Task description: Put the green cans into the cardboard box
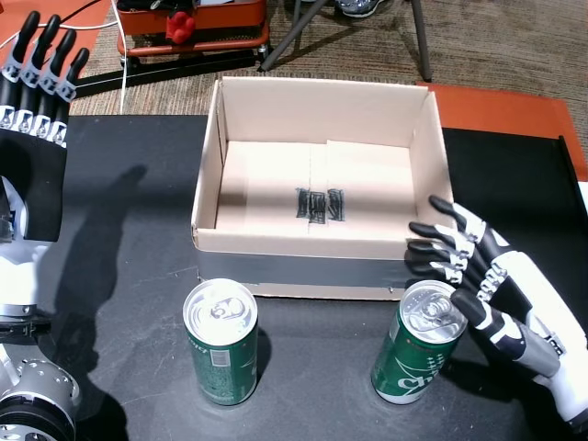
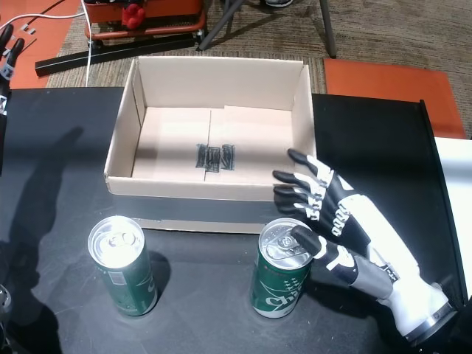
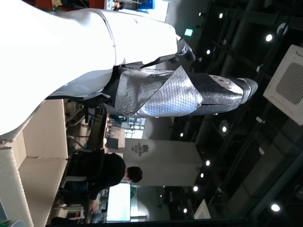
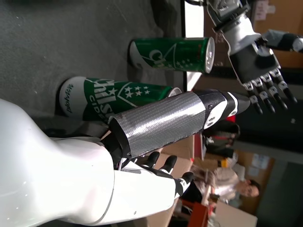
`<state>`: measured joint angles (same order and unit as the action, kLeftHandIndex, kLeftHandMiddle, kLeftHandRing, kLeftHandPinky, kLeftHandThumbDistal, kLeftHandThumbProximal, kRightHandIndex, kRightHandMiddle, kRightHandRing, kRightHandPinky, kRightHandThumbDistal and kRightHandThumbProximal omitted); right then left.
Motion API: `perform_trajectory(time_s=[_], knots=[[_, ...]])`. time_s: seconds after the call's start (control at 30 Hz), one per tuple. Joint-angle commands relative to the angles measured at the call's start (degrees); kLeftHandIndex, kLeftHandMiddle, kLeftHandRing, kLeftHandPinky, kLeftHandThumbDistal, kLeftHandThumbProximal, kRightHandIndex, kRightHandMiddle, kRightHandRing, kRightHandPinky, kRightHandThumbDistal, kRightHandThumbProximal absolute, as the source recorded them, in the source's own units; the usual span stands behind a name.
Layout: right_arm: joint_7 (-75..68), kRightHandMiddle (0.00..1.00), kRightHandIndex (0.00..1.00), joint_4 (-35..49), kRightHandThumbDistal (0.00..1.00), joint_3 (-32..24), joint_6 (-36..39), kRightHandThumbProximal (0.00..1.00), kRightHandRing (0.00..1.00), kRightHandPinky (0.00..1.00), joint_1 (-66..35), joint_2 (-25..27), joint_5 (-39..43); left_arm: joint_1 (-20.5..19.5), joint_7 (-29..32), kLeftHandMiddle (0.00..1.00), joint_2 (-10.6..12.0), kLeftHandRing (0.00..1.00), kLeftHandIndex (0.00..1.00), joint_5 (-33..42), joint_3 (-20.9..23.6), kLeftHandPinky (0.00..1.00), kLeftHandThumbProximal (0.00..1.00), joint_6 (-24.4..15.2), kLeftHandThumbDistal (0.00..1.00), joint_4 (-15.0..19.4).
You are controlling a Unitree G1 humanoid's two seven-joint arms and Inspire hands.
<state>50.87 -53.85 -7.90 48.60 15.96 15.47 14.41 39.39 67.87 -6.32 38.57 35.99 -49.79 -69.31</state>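
- The cardboard box [image 1: 317, 241] sits open-topped on the black counter [image 1: 129, 239], nothing inside but a dark scribble on its floor; it shows in both head views [image 2: 206, 188].
- Two green cans stand on the counter just in front of the box's near wall, outside it.
- The left can [image 1: 221, 343] is upright, well apart from both robot hands, and also shows in a head view [image 2: 122, 266].
- The right can [image 1: 418, 344] stands upright, its top next to the right robot hand [image 1: 501, 294].
- That robot hand has its fingers spread and not wrapped round anything; the thumb [image 2: 310, 240] lies against the can's rim [image 2: 282, 269], while the four fingers reach over the box's near edge.
- The left robot hand [image 1: 37, 78] is raised at the counter's far left, fingers straight and apart, holding nothing.
- In the right wrist view both cans [image 4: 173, 47] [image 4: 113, 97] appear, turned sideways.
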Motion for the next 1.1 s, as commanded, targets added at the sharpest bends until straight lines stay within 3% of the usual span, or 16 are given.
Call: perform_trajectory(time_s=[0.0, 0.63, 0.83, 1.07], knots=[[0.37, 0.86, 0.8, -0.75, 1.0, 0.48, -0.38, 0.74, 0.91, 1.0, 0.59, 0.4, -0.64, -1.26, 0.36, 1.0, -0.5, 1.0, 1.0, -0.86, 0.08, 1.0, 1.0, -0.19, 0.7, -0.22], [-0.11, 0.87, 0.84, -2.13, 1.0, 1.63, -1.54, 0.75, 0.91, 1.0, 1.51, 0.28, -2.56, -1.21, -0.91, 1.0, -0.54, 1.0, 1.0, -1.94, 0.16, 1.0, 1.0, -0.74, 0.73, -0.34], [-0.45, 0.87, 0.86, -2.18, 1.0, 2.64, -2.6, 0.61, 0.92, 1.0, 1.63, 0.24, -3.61, -1.2, -0.72, 1.0, -0.34, 1.0, 1.0, -1.51, 0.3, 1.0, 1.0, -0.04, 0.73, -0.3], [-0.68, 0.87, 0.87, -2.25, 1.0, 2.94, -3.56, 0.6, 0.91, 1.0, 1.92, -0.11, -3.73, -1.1, -0.58, 1.0, -0.44, 1.0, 1.0, -1.33, 0.42, 1.0, 1.0, 0.64, 0.75, -0.34]])
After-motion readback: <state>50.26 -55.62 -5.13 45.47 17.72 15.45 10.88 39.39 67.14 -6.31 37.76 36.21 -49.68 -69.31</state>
